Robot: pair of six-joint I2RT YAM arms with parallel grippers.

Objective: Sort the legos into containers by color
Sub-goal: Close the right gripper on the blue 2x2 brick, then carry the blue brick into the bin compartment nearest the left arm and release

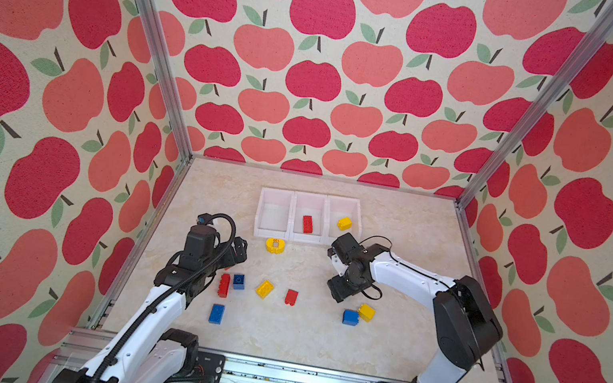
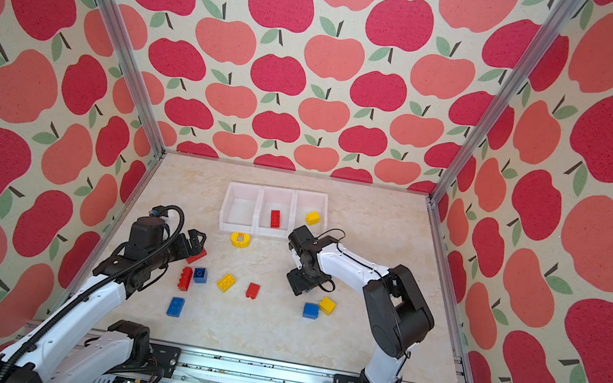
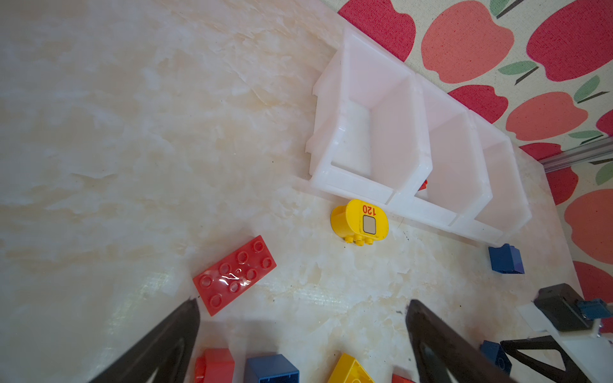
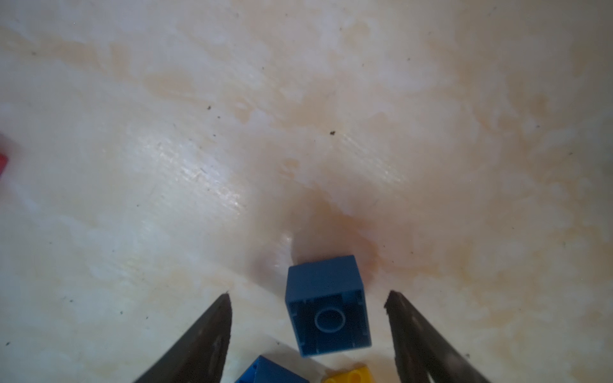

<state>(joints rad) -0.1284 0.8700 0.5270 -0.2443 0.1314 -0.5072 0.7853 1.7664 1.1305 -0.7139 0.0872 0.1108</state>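
Blue brick (image 4: 328, 305) on table (image 4: 298, 132) between spread jaws of right gripper (image 4: 309, 293), untouched, containers (image 1: 272, 233) holding red brick (image 1: 307, 224) in middle bin, yellow brick (image 1: 344, 223) in right bin, left gripper (image 3: 302, 300) spread wide, empty, near red plate (image 3: 234, 275)

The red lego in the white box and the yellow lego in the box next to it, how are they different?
The red lego is long; the yellow lego is short and chunky. The red lego lies straight in the middle bin; the yellow lego sits turned at an angle in the right-end bin. Both rest inside white bins.
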